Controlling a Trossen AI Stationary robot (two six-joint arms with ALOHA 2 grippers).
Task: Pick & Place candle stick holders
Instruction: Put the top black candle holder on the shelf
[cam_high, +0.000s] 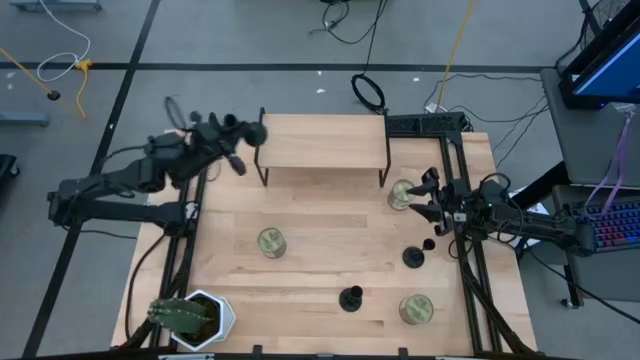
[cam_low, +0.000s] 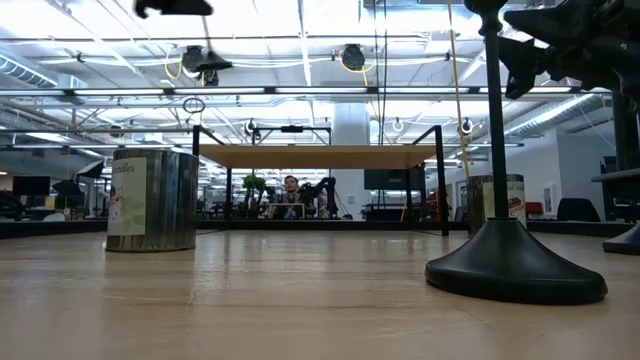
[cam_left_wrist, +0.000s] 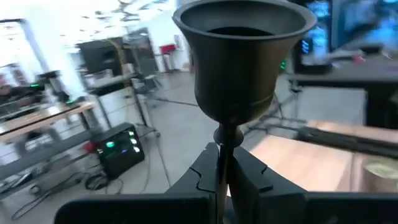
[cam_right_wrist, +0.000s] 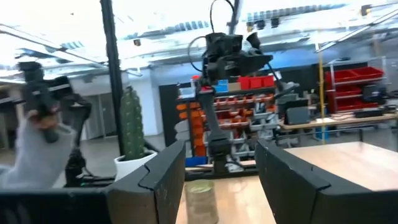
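Note:
My left gripper (cam_high: 250, 135) is at the far left of the table, beside the left end of a low wooden shelf (cam_high: 325, 150). It is shut on a black candle stick holder, whose cup (cam_left_wrist: 239, 56) fills the left wrist view. Two more black holders stand on their round bases on the table, one near the front (cam_high: 350, 297) and one at the right (cam_high: 413, 256). The front one looms in the low view (cam_low: 515, 260). My right gripper (cam_high: 428, 195) is open and empty at the right, just right of a greenish-gold can (cam_high: 402, 195). My left gripper pinches the holder's thin stem (cam_left_wrist: 222, 146), just below the cup, between its two fingers (cam_left_wrist: 249, 174). The holder is lifted clear of the table. Its base is hidden behind the fingers.
Two other cans stand on the table, one at centre left (cam_high: 270, 241) and one at front right (cam_high: 415, 308). A potted cactus (cam_high: 185, 315) stands at the front left corner. The shelf stands on thin black legs at the far middle. A person sits in the room beyond the table.

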